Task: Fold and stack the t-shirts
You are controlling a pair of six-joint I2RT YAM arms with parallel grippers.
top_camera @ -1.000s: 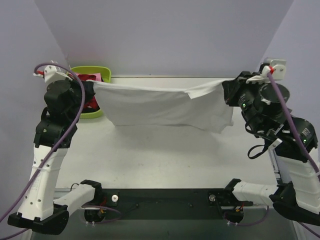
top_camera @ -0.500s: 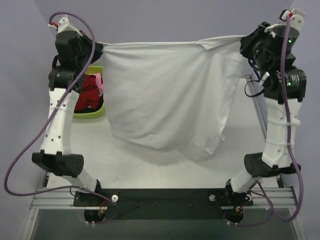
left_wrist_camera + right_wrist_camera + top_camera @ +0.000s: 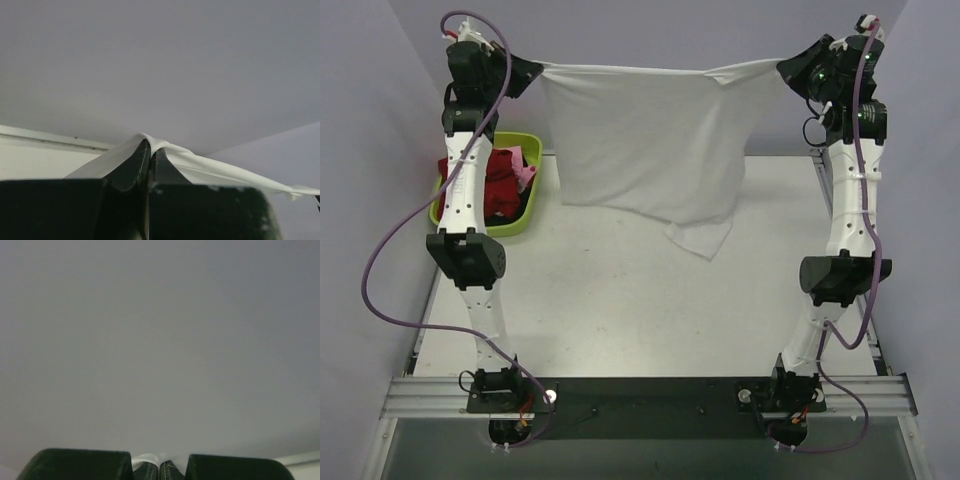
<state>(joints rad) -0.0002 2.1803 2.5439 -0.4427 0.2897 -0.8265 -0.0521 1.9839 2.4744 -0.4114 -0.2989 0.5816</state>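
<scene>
Hanging spread above the tabletop (image 3: 620,300), the white t-shirt (image 3: 650,140) is clenched by left jaws and right jaws.

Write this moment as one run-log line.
left gripper: shut on white t-shirt | right gripper: shut on white t-shirt | white t-shirt: spread aloft between arms | basin: holds dark red t-shirt, pink t-shirt

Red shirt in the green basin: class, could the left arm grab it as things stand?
Probably not: the left end effector is shut on the white shirt, raised high; the red shirt lies down in the basin.
</scene>
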